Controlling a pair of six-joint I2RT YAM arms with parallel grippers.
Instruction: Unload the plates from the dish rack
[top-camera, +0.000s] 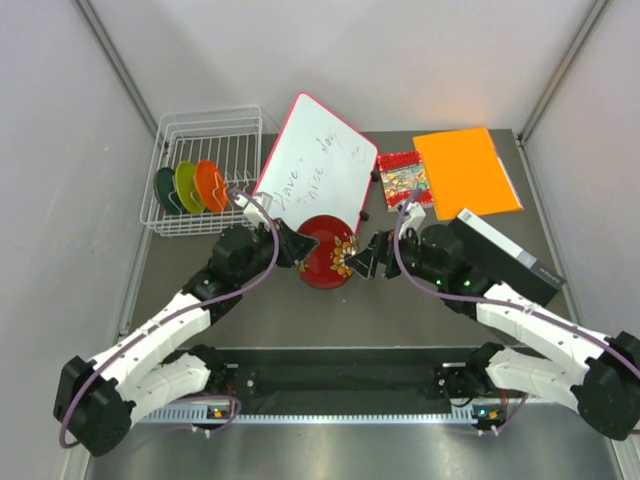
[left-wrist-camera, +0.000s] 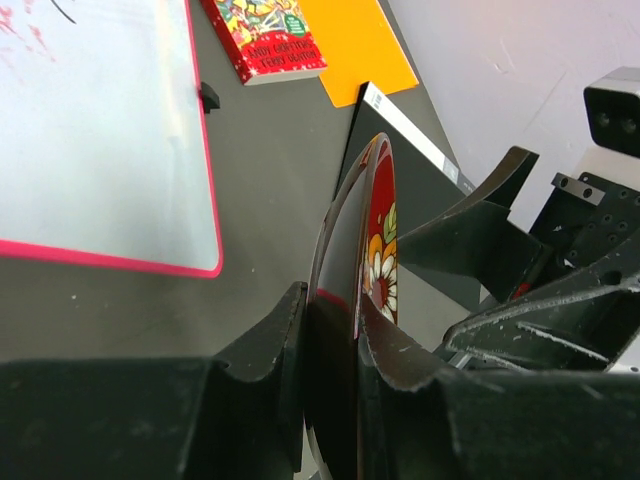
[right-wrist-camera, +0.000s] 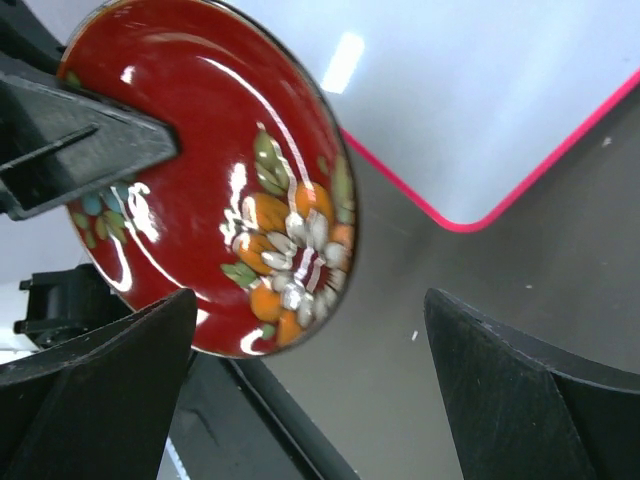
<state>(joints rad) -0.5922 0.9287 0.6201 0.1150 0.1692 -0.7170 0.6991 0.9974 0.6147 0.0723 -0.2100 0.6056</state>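
Just in front of the whiteboard (top-camera: 315, 165), at its near edge, the red plate (top-camera: 325, 250) was held by the left gripper (top-camera: 290, 243). Its two fingers (left-wrist-camera: 285, 350) were pinched tight on the plate's rim, one on each face. The side with the painted flowers faced the right gripper (top-camera: 365, 257). That gripper sat close to the plate's other side with its jaws spread wide, and nothing was in them. I could not tell if it touched the plate yet. I also could not tell if the plate rested on the table, but it looked lifted and tipped. To the left of the whiteboard stood the rack (top-camera: 205, 122). Three plates stood on edge in it, side by side: teal (top-camera: 166, 190), green (top-camera: 187, 185) and orange (top-camera: 211, 184). So one plate was out and three were left to do. The red plate looked hard, smooth and very shiny, so I think it could slip. It was small and likely light, but it might crack if it fell. I think the best place to grab it was the rim, opposite the left gripper, with one finger on each face. The left grip should not let go until the other grip is firm.
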